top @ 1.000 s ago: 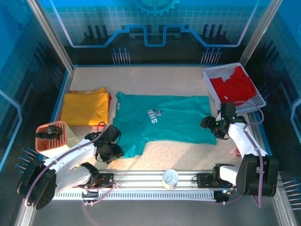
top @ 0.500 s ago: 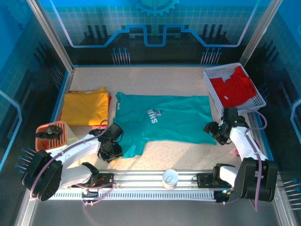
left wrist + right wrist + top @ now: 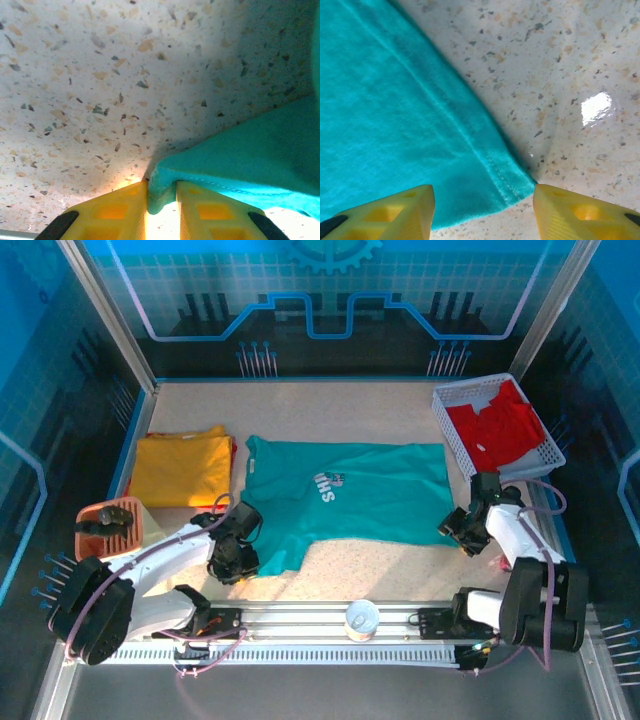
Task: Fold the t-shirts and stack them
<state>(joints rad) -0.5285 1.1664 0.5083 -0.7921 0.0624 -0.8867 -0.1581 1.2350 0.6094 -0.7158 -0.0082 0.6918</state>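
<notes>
The teal-green t-shirt (image 3: 345, 498) lies spread flat mid-table, print up. My left gripper (image 3: 232, 554) sits at its near-left corner. In the left wrist view the gripper (image 3: 161, 200) has its yellow fingers (image 3: 115, 212) shut on a pinched-up fold of the teal hem (image 3: 162, 185). My right gripper (image 3: 462, 533) is down at the shirt's near-right corner. Seen from the right wrist, this gripper (image 3: 482, 212) is open and its fingers (image 3: 395, 210) straddle the teal corner (image 3: 510, 182) on the table. A folded mustard-yellow t-shirt (image 3: 182, 468) lies at the left. A red t-shirt (image 3: 505, 425) fills the basket.
The white mesh basket (image 3: 452, 418) stands at the back right, just beyond my right arm. An orange holder (image 3: 108, 525) with a dark object sits at the near left. A small white cup (image 3: 362, 620) stands on the front rail. Bare speckled table lies ahead of the teal shirt.
The left jaws have closed onto the teal hem. The right gripper has moved nearer and lower onto the shirt's corner, and its jaws have narrowed.
</notes>
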